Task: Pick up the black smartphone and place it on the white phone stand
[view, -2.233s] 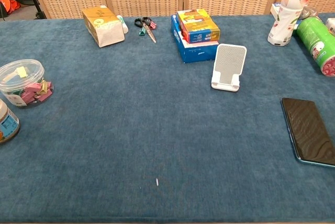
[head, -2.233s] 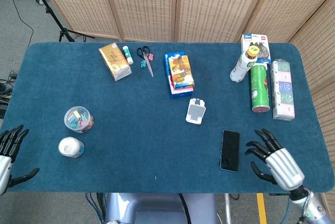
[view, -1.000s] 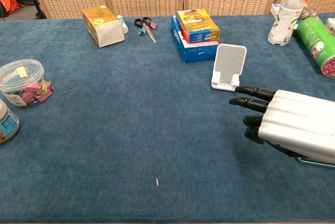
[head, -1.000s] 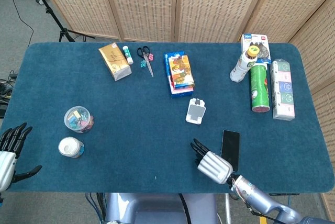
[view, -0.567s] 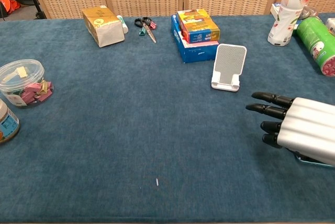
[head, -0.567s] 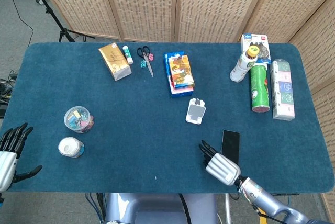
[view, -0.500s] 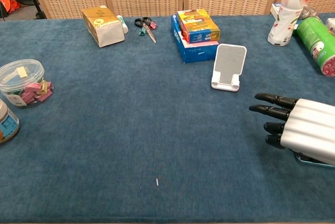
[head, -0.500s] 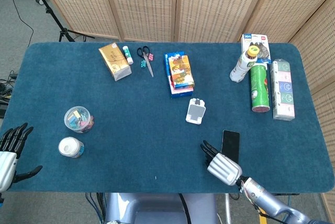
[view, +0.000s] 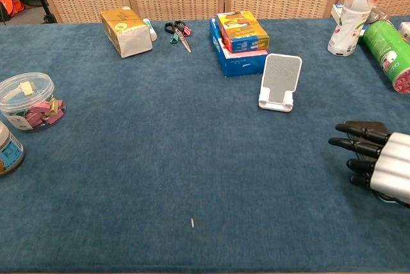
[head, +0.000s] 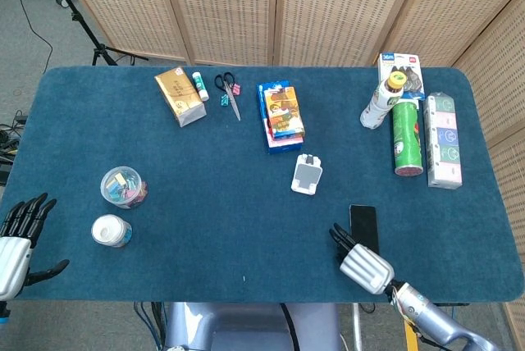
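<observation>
The black smartphone [head: 363, 221] lies flat on the blue table near the front right edge. My right hand [head: 362, 262] is down at its near end with fingers stretched forward, holding nothing. In the chest view the right hand [view: 379, 157] fills the right edge and hides the phone. The white phone stand [head: 308, 175] stands upright and bare a little behind and left of the phone, and also shows in the chest view as the stand [view: 280, 82]. My left hand [head: 18, 242] hangs open off the table's front left corner.
A stack of colourful boxes [head: 280, 115] sits behind the stand. A green can [head: 405, 136], a bottle [head: 381, 99] and a long packet [head: 444, 139] crowd the right back. Two small jars [head: 122, 187] stand at the front left. A gold box [head: 180, 95] and scissors [head: 229, 93] lie at the back.
My right hand has come down almost straight to the phone's near end. The phone, the stand and the left hand have stayed put.
</observation>
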`<action>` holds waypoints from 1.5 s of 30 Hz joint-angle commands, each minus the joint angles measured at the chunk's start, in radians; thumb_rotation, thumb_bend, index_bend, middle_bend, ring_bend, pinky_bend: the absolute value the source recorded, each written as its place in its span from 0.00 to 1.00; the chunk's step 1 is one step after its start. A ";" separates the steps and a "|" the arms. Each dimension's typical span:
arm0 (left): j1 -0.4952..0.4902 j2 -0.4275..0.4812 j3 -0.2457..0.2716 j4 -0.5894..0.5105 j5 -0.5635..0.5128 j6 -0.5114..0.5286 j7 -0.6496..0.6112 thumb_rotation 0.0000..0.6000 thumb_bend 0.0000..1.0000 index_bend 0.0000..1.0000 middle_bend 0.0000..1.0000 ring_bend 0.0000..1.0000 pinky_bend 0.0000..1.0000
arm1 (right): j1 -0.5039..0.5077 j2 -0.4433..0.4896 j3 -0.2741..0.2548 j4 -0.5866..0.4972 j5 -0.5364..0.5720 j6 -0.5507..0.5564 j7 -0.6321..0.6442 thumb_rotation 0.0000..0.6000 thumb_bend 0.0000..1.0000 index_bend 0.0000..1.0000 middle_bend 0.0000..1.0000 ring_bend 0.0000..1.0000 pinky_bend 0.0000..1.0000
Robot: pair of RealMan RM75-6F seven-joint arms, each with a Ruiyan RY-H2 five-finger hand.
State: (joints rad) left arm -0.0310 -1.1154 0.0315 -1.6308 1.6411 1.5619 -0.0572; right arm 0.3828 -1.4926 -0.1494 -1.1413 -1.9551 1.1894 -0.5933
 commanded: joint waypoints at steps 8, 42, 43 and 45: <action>-0.003 -0.006 0.000 -0.004 -0.005 -0.008 0.016 1.00 0.00 0.00 0.00 0.00 0.00 | -0.038 0.015 -0.040 0.123 0.001 0.070 0.076 1.00 0.85 0.50 0.43 0.09 0.00; -0.001 -0.003 0.010 -0.008 0.008 -0.003 0.020 1.00 0.00 0.00 0.00 0.00 0.00 | -0.088 0.148 0.024 0.162 0.142 0.293 0.491 1.00 0.00 0.08 0.00 0.00 0.01; 0.000 -0.003 0.010 -0.007 0.010 -0.002 0.018 1.00 0.00 0.00 0.00 0.00 0.00 | -0.080 0.169 0.033 0.118 0.164 0.268 0.519 1.00 0.00 0.07 0.00 0.00 0.01; 0.001 -0.001 0.011 -0.007 0.012 0.001 0.013 1.00 0.00 0.00 0.00 0.00 0.00 | -0.060 0.202 0.042 0.056 0.190 0.222 0.556 1.00 0.00 0.07 0.00 0.00 0.02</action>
State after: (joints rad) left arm -0.0306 -1.1169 0.0420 -1.6376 1.6521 1.5619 -0.0430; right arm 0.3049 -1.3499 -0.1331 -0.9910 -1.8169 1.4698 -0.0974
